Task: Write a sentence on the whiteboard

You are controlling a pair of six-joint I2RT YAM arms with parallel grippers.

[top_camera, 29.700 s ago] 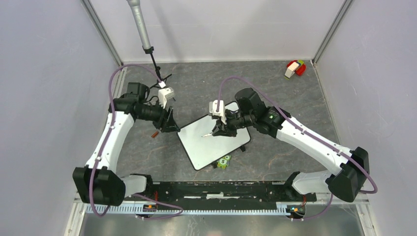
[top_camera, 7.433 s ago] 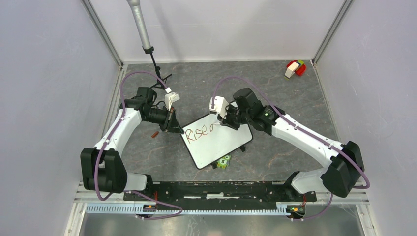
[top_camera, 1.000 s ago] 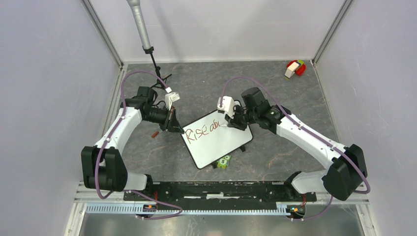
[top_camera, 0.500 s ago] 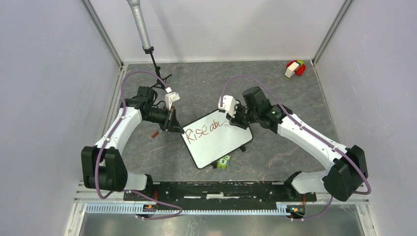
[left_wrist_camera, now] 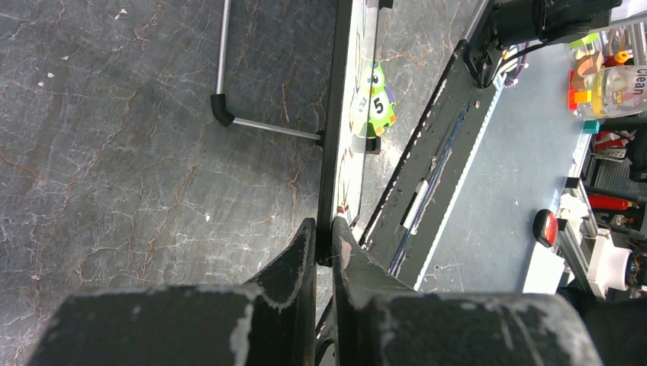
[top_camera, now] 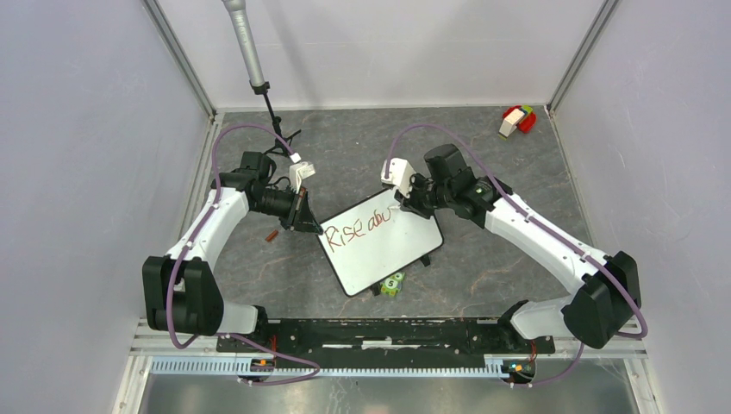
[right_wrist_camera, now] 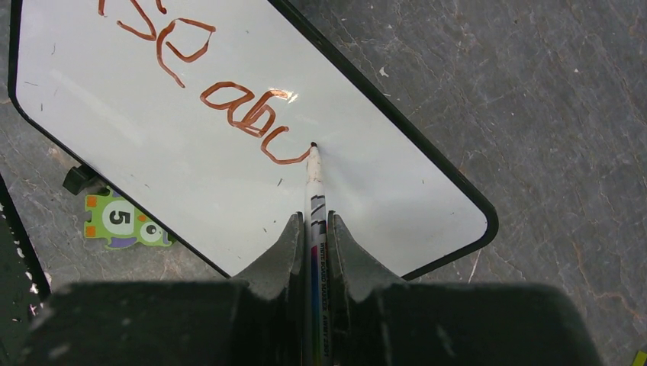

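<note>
The whiteboard (top_camera: 379, 250) lies tilted on the grey table, with "RISE abu" written on it in red-brown ink. My left gripper (top_camera: 309, 226) is shut on the board's left edge. The left wrist view shows that thin dark edge (left_wrist_camera: 339, 114) pinched between the jaws of the left gripper (left_wrist_camera: 324, 229). My right gripper (top_camera: 403, 205) is shut on a whiteboard marker (right_wrist_camera: 315, 198). The marker's tip (right_wrist_camera: 313, 145) touches the white surface (right_wrist_camera: 152, 152) at the end of the last stroke, near the board's far right edge. The right gripper (right_wrist_camera: 314, 221) hovers over that part of the board.
A green tile marked 5 (top_camera: 392, 283) lies at the board's near edge. A small reddish cap (top_camera: 271, 234) sits left of the left gripper. A red and white block (top_camera: 517, 119) rests at the back right. A grey pole (top_camera: 246, 47) stands at the back left.
My right gripper has shifted slightly toward the back with the marker, lengthening the last stroke after "ab". The left arm and the board have stayed still.
</note>
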